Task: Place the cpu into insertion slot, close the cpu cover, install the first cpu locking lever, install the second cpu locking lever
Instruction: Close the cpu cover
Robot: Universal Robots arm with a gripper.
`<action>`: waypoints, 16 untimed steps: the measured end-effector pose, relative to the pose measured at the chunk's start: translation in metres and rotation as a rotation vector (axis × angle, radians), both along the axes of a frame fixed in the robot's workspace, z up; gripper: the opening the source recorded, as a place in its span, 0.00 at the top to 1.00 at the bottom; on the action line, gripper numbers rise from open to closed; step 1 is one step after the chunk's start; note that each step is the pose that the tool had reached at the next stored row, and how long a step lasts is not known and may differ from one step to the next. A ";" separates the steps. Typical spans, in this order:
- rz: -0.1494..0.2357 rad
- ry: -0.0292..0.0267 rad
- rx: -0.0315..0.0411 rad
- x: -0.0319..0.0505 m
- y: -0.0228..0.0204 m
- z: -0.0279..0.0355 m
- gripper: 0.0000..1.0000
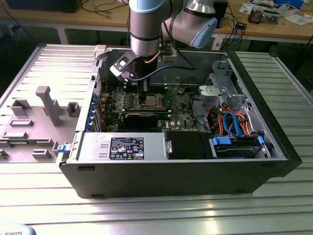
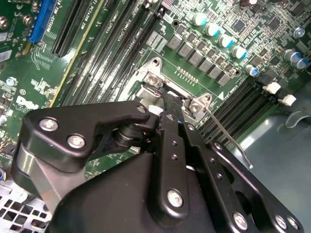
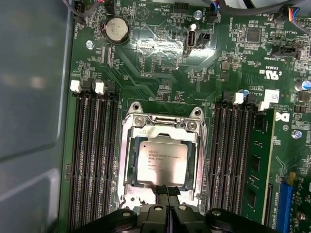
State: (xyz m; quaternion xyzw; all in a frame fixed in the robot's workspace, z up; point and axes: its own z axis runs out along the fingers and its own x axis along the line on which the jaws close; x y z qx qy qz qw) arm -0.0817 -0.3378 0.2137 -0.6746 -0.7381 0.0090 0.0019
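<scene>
And there we had it: the arm reached straight down into the open case, and the gripper hung right over the board, at the slot. The first wrist view told us why it was there: the cpu lay flat in the slot, square to it, metal top up, so the placing looked done to us. The cover lay down around it, its window framing the chip, and we judged it closed or very nearly so, since it sat level with the rim and not tilted up on its hinge. The fingertips met at one edge of the cover; the jaws were clenched together, and we could see nothing between them. We read that as a pressing posture: two fingers joined make one stiff tip, good for bearing on a thin metal frame. Whether they truly touched the frame or hovered just above it, we could not tell. In the second wrist view a thin wire lever ran out from a corner of the slot, and its free end looked lifted clear of the board, so we judged it not yet latched. Long memory slots flanked the slot on both sides, leaving the fingers a narrow lane, which would explain the upright reach
</scene>
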 end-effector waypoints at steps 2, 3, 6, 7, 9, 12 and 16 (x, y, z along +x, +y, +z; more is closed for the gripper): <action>0.000 0.0031 0.0001 -0.0001 0.0000 -0.0041 0.89; 0.000 0.0041 0.0001 -0.0001 0.0000 -0.0049 0.89; 0.000 0.0043 0.0005 -0.0001 0.0000 -0.0056 0.89; 0.000 0.0046 0.0005 -0.0001 0.0001 -0.0067 0.89; 0.000 0.0076 -0.0002 -0.0002 -0.0001 -0.0088 0.89; 0.000 0.0084 0.0019 -0.0002 0.0000 -0.0099 0.89; 0.000 0.0097 0.0019 -0.0002 -0.0001 -0.0116 0.89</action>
